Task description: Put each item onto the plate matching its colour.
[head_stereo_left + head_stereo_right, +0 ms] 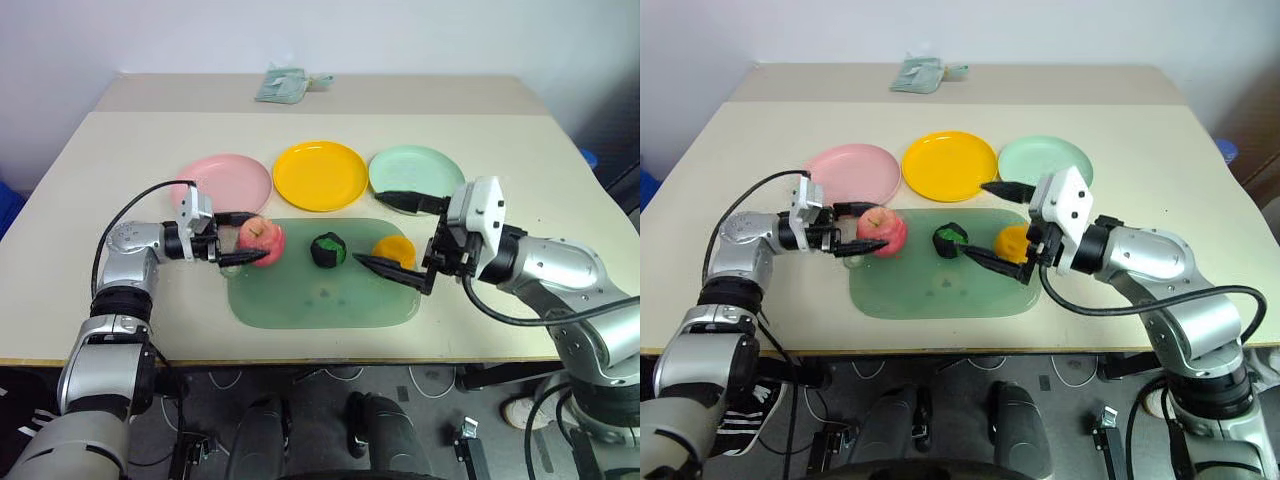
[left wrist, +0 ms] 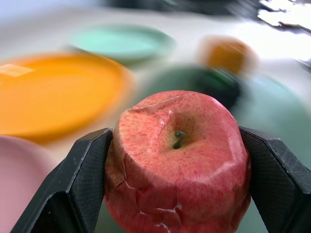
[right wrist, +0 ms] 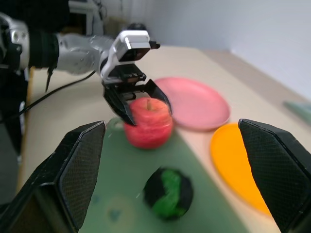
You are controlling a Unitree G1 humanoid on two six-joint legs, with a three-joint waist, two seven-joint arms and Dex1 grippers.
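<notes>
Your left gripper (image 1: 237, 238) clamps the apple (image 1: 260, 241) by its sides at the mat's (image 1: 300, 300) edge, near the pink plate (image 1: 225, 180). It looks light, with a creased, probably soft skin; squeeze gently. Right gripper (image 1: 400, 235) gapes empty. No writing legible.

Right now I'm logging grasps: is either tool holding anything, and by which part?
The left tool grips the pink-red apple by its two opposite sides, stem dimple facing the wrist. The right tool is open, holding nothing.
</notes>
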